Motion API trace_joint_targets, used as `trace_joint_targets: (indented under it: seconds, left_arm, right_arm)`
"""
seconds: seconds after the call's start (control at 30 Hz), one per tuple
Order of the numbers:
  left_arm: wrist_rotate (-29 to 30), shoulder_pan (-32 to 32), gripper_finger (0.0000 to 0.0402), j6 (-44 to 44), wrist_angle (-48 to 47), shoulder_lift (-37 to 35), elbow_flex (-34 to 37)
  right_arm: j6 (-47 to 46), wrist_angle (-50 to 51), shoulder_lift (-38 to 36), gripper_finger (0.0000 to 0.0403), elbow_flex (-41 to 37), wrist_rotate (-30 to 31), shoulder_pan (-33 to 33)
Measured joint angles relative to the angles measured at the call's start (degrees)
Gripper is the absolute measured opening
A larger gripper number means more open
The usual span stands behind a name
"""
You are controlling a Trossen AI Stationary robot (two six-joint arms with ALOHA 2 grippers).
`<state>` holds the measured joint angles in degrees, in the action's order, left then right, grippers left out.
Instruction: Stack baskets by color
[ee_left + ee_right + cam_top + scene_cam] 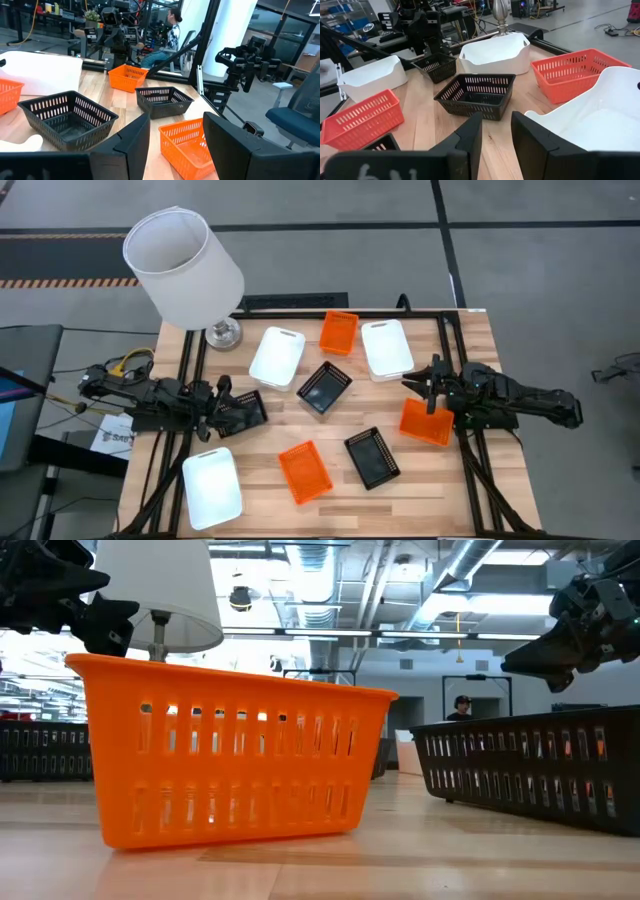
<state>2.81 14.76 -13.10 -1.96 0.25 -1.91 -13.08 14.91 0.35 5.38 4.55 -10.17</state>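
Orange, white and black baskets lie spread over the wooden counter (260, 485), none stacked yet. The right end effector (428, 387) hangs near the counter's right edge with its fingers a little apart and empty, just above an orange basket (426, 422) and beside a white basket (386, 348). The left end effector (240, 406) hangs open and empty near the left edge, beside a black basket (324, 387).

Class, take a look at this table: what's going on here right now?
Two robot arms are sorting baskets by colour, but nothing is stacked yet. All nine lie singly on the table: three white, three orange, three black. The left claw is open by a black basket. The right claw is open and empty, beside an orange basket.
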Motion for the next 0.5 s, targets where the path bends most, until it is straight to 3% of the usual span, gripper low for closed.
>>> trace_joint_targets:
  seconds: [0.33, 0.5]
  left_arm:
    - [0.1, 0.0, 0.0171, 1.1, 0.0, 0.0, 0.0]
    - [6.6, -0.1, 0.0171, 21.9, 1.0, 0.0, 0.0]
  right_arm:
    - [0.0, 0.0, 0.0, 0.0127, 0.0, 0.0, 0.0]
    - [0.0, 0.0, 0.0, 0.0127, 0.0, 0.0, 0.0]
